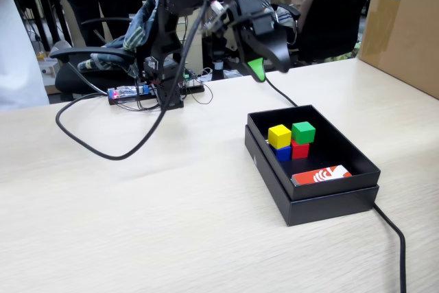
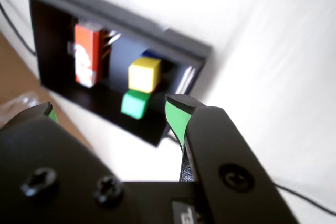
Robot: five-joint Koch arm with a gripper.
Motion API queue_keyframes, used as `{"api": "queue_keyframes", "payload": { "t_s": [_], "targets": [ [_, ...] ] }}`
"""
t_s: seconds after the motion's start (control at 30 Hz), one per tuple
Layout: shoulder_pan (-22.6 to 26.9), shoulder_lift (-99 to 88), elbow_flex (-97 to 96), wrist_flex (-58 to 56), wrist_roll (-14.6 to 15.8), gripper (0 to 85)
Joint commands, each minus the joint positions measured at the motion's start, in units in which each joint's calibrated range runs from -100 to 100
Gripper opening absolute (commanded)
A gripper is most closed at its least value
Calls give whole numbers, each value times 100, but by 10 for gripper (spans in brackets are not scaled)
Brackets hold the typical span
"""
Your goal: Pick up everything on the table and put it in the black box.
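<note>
gripper (image 2: 113, 111) agape, empty | black box (image 1: 343, 197): cubes stacked, apparently; red-and-white card (image 1: 321, 174) beside

The arm (image 1: 185, 5) reaches forward raised high, its claw (image 2: 110, 114) angled downward, jaws spread apart and empty.

We see the black box (image 1: 312, 193) lying open on the pale wood-grain table (image 1: 137, 217), a shallow matte rectangle seated in a wider black base. All four cubes sit inside, clustered at its far end in the fixed view: the yellow cube (image 1: 279, 136) rests on the blue cube (image 1: 282, 153), and the green cube (image 1: 303, 132) rests on the red cube (image 1: 300, 149) (two stacks, side by side and touching).
</note>
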Motion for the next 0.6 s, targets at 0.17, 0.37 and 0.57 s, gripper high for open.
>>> {"api": "queue_keyframes", "payload": {
  "t_s": [0.17,0.37,0.57],
  "targets": [
    [-796,-3630,-3148,1624,-586,467],
    [-918,-4892,-5188,2350,-635,467],
    [-991,-6326,-7527,3706,-635,468]
  ]
}}
